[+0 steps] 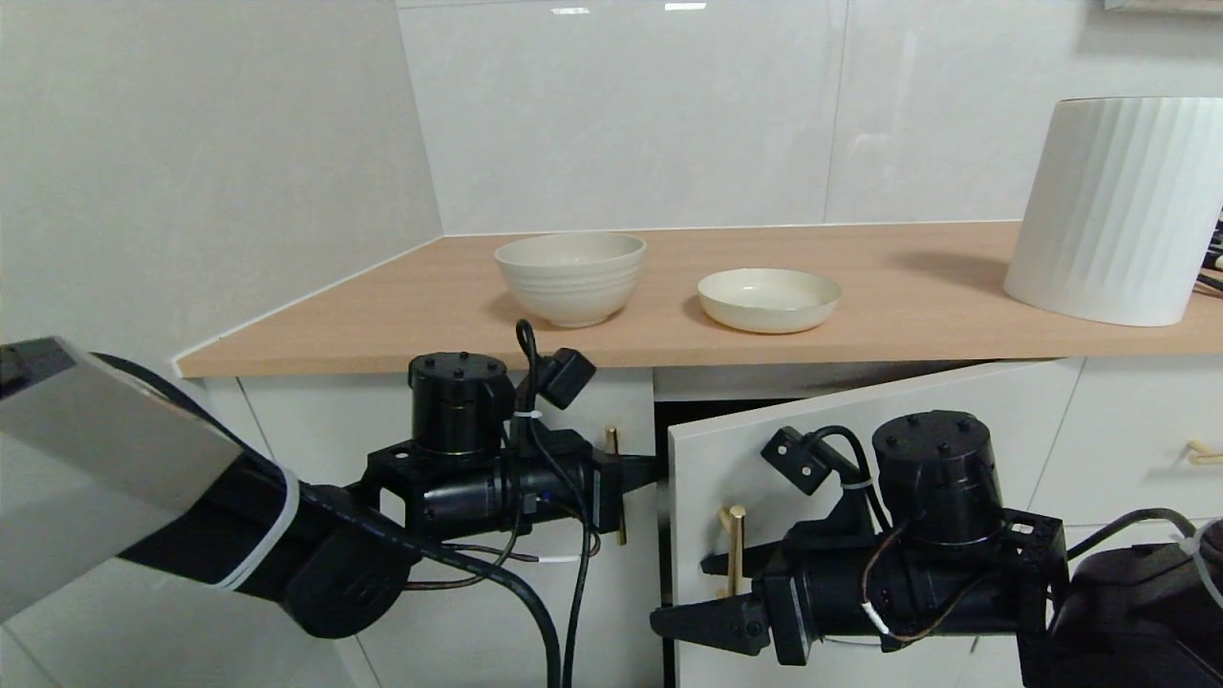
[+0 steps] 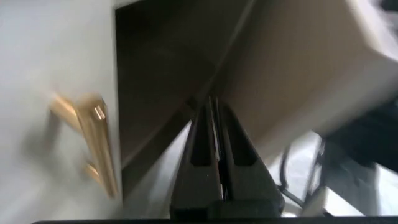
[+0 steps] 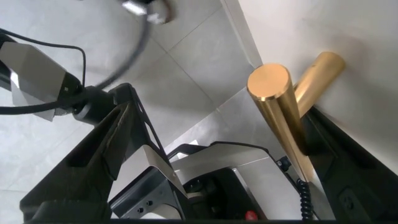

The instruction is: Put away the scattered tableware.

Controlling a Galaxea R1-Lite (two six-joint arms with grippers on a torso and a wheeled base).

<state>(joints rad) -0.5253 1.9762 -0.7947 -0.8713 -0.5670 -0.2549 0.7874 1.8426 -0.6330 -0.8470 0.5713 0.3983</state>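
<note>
On the wooden counter (image 1: 382, 315) stand a deep cream bowl (image 1: 570, 277) and a shallow cream dish (image 1: 769, 298). Below them, the right cabinet door (image 1: 860, 411) hangs ajar. My left gripper (image 1: 648, 468) is shut with nothing in it, its tip at the dark gap between the two doors (image 2: 211, 106), beside the left door's gold handle (image 2: 93, 140). My right gripper (image 1: 702, 592) is open at the ajar door's gold handle (image 1: 734, 549). That handle (image 3: 280, 106) sits between the fingers (image 3: 106, 155), close to one of them.
A tall white ribbed container (image 1: 1118, 205) stands at the counter's right end. A tiled wall backs the counter and a plain wall closes its left side. Another gold handle (image 1: 1204, 452) shows on a drawer at the far right.
</note>
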